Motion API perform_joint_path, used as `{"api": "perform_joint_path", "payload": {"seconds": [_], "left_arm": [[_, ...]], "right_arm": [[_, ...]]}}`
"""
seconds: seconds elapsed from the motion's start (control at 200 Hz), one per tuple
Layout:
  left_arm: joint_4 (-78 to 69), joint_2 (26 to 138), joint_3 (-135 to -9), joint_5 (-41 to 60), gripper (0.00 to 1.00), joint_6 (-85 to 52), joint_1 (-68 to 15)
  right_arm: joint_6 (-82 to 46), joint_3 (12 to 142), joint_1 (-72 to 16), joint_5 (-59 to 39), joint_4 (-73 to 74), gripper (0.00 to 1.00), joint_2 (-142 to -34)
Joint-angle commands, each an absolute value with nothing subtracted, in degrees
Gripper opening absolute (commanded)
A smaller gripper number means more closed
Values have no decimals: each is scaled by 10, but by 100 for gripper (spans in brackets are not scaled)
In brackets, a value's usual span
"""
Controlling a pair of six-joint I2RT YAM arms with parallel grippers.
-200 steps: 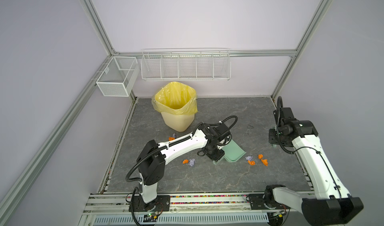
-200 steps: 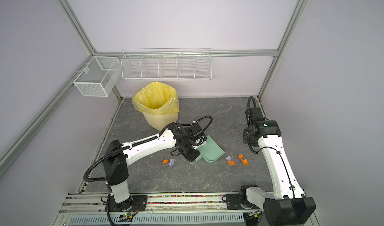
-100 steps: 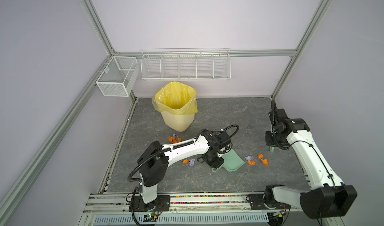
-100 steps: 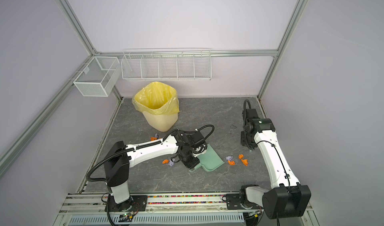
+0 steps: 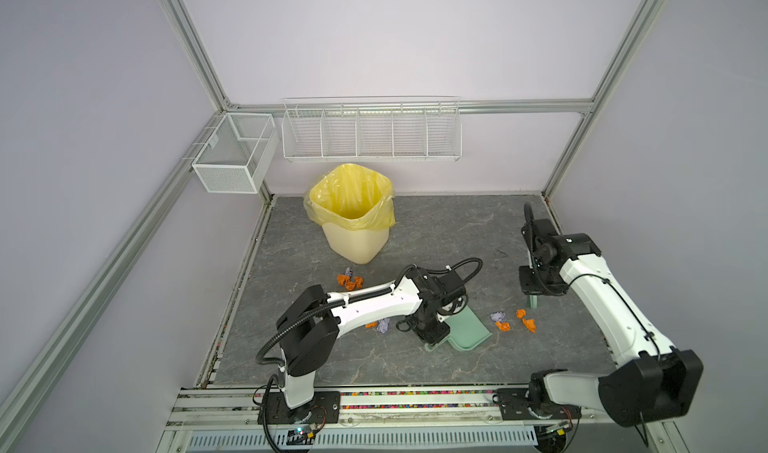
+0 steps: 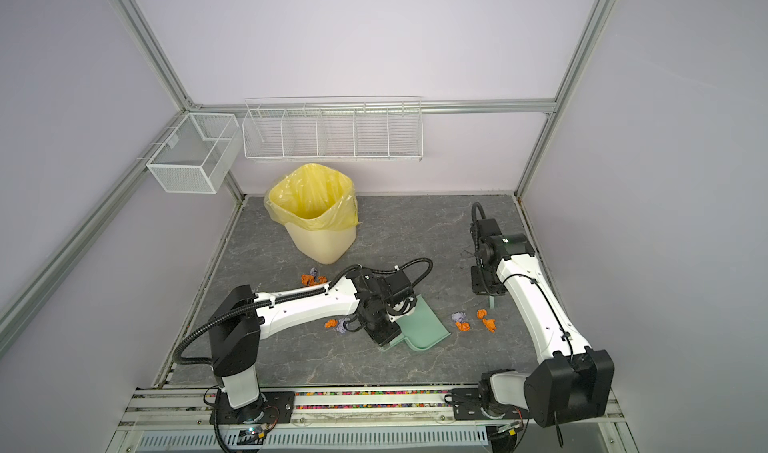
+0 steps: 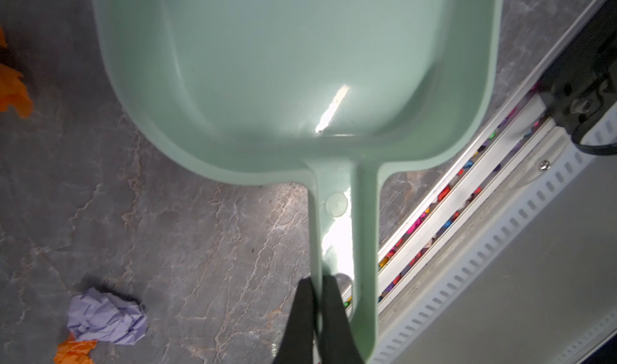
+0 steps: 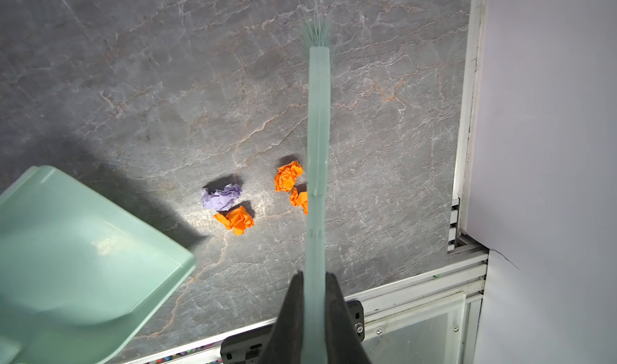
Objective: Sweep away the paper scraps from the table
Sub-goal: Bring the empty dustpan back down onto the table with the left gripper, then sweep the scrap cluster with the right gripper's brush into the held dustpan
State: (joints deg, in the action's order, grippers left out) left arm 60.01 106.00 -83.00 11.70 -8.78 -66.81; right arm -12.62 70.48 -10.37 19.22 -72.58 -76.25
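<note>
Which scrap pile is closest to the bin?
The mostly orange pile just before the yellow-lined bin; the orange-lavender pair and the four-scrap pile flank the dustpan.

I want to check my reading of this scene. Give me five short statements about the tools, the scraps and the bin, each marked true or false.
1. The left gripper is shut on the handle of the dustpan. True.
2. The dustpan is full. False: it is empty; the paper scraps lie on the table.
3. The right gripper grips the brush. True.
4. Every scrap is orange. False: a lavender scrap lies among them.
5. The bin has a blue bag. False: its bag is yellow.
</note>
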Motion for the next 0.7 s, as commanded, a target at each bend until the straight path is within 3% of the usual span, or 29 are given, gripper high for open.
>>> {"api": "perform_joint_path", "payload": {"seconds": [0.0, 0.695], "left_arm": [[600, 1063, -832, 123, 0, -98, -673], [608, 1071, -840, 136, 0, -98, -677]], "right_arm": [[-136, 695, -114, 204, -730, 7, -775], [-170, 714, -215, 107, -724, 7, -731]]}}
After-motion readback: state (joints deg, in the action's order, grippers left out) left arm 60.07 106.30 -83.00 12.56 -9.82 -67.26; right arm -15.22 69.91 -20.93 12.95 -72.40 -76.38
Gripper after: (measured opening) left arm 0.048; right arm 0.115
